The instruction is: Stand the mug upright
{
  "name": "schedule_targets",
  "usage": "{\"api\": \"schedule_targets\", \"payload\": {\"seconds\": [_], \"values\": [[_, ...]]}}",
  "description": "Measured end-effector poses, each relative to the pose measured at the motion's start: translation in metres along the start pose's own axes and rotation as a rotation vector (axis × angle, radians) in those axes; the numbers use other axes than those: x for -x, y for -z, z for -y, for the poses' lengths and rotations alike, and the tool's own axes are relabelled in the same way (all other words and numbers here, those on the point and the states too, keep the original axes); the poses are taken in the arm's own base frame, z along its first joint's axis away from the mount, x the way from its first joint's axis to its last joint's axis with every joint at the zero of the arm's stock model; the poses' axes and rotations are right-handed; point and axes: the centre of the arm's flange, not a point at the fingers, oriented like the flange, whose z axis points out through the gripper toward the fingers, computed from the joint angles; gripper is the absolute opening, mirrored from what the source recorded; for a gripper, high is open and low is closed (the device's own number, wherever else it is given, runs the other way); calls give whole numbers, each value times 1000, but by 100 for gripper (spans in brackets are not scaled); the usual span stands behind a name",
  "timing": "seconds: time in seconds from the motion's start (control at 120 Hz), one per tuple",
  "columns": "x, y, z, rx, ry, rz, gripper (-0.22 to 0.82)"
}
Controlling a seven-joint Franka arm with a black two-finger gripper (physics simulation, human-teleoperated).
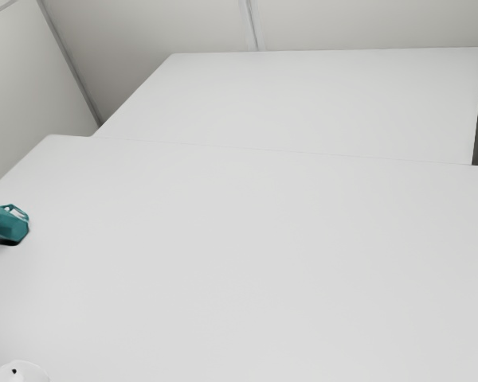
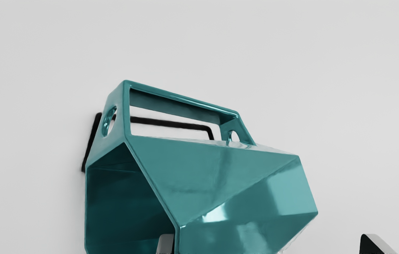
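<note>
a teal, faceted mug (image 2: 220, 176) lies on its side on a pale worktop (image 1: 247, 263). in the exterior view it is at the left edge, partly cut off. from my wrist camera i see its open mouth (image 2: 129, 201) facing one way, its base the opposite way, and a boxy handle (image 2: 185, 98) along its side, with a dark shadow (image 2: 171, 122) behind.

my end effector (image 2: 269, 244) is spread wide and pinching nothing. one fingertip (image 2: 166, 243) is right by the rim, at the mouth; the other (image 2: 372, 243) stands clear beyond the base end. i can't tell whether the nearer one touches the rim or sits slightly inside.

the mug isn't upright, so i judge the work is to get a sound hold and turn it. closing from here could drag the rim or make the mug skid, as an open mouth gives a pad little to press on. i'd sort out that nearer fingertip first, then either straddle the body crosswise or pinch one wall deliberately, one finger inside. close slowly, lift just enough for the handle to clear, and rotate until the base faces down. lower gently till it sits flat, then let go evenly; the angular sides may make it pivot in the grip.
</note>
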Motion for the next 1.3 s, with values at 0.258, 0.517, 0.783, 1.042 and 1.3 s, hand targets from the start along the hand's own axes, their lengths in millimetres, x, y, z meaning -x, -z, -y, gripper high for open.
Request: {"api": "schedule_targets", "payload": {"seconds": [0.258,0.517,0.783,1.042,1.3], "values": [[-5,-1,-6,28,-21,-1,18],[-10,-1,-13,57,-35,-13,-6],[-21,11,-27,64,-56,-22,-16],[-66,17,-86,31,-111,49,-16],[-118,-23,-205,-103,-202,177,-16]]}}
